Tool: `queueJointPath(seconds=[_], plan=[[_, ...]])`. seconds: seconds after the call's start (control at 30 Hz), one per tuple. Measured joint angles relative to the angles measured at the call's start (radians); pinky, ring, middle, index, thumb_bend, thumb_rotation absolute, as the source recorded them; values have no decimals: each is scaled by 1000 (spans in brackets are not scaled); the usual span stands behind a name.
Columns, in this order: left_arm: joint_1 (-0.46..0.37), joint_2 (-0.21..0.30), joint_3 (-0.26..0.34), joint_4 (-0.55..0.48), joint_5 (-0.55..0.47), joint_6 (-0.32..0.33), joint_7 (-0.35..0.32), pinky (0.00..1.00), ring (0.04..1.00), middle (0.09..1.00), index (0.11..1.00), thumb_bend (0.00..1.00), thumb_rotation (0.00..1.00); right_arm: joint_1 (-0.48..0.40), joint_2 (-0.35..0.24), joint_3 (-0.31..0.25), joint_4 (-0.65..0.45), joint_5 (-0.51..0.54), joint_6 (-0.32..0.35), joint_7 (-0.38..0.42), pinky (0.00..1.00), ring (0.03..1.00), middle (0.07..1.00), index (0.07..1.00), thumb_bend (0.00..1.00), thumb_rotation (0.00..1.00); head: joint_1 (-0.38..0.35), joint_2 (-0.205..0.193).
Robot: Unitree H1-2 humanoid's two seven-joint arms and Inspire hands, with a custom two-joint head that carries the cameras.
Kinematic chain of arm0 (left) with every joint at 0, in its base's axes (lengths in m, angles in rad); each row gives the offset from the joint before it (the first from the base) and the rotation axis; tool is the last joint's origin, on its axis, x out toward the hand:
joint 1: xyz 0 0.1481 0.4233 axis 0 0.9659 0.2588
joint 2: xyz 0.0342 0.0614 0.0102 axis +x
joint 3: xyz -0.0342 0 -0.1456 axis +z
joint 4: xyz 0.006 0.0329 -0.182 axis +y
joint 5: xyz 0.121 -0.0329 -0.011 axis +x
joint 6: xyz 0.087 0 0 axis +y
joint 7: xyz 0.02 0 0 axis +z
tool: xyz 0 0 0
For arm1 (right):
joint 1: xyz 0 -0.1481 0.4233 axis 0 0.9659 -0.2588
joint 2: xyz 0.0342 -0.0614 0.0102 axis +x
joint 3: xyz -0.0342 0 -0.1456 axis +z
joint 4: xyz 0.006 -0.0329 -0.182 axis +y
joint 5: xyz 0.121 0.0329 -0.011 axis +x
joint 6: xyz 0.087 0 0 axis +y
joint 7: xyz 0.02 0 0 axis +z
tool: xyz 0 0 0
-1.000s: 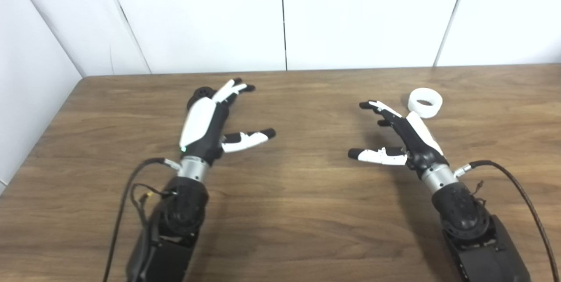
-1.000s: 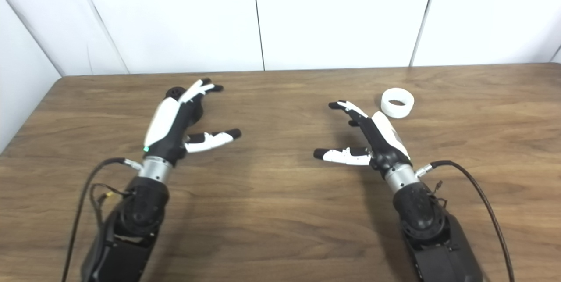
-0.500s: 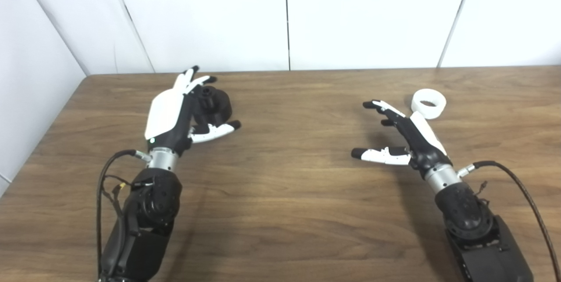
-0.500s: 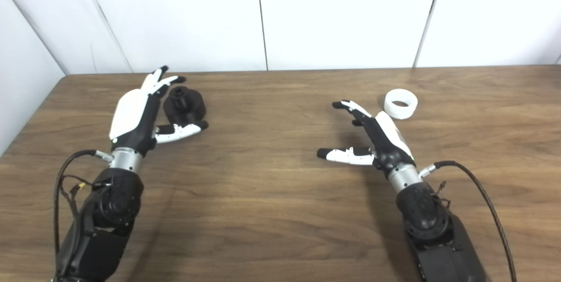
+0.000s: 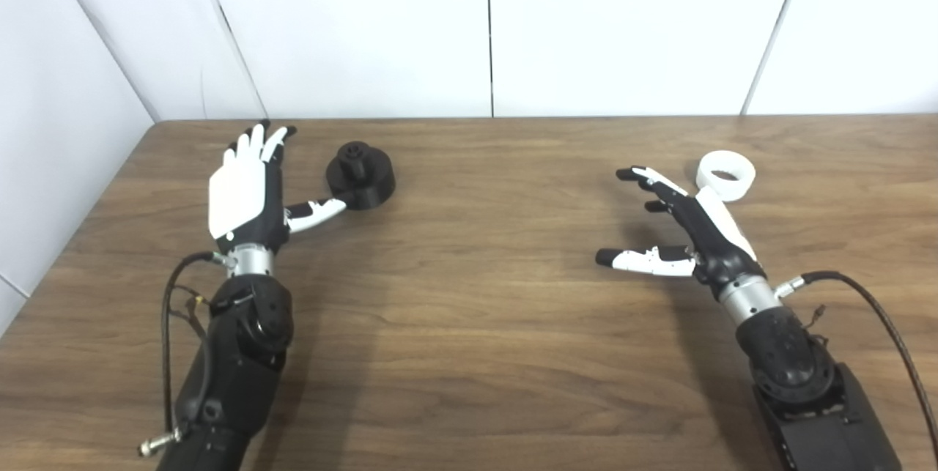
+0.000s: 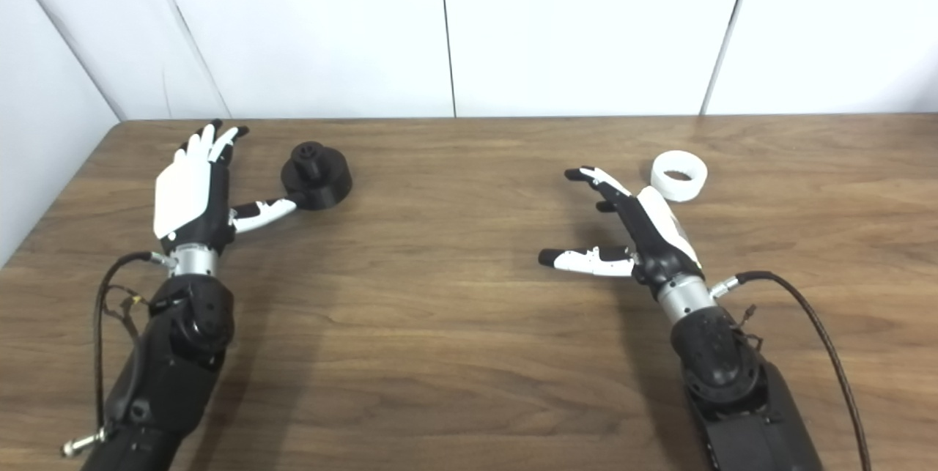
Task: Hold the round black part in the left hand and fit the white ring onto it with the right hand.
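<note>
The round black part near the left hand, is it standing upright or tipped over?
Upright: the round black part sits flat on the wooden table, its small knob pointing up, beside the open left hand.

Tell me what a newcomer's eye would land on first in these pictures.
First, the two black-and-white robot hands on the brown wooden table: the left hand open at far left, the right hand open at right. Next, the round black part standing just beside the left hand's thumb, not gripped. Then the white ring lying just beyond the right hand, toward the back edge.
</note>
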Motion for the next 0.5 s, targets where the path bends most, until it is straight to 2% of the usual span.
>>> queueJointPath(seconds=[0.23,0.4,0.5], plan=[[-35,19,-17,97,-34,9,-7,968,1000,1000,912,1000,527,1,0,-1,0,11,0,0,827,914,931,849,866,397,-2,0],[-57,30,-33,116,-70,13,-52,990,1000,1000,890,1000,511,1,0,-1,0,13,0,0,832,917,933,850,868,395,-6,3],[-71,37,-46,131,-89,15,-83,969,1000,1000,860,1000,525,1,0,-1,-1,13,0,0,836,922,936,854,868,407,-8,3]])
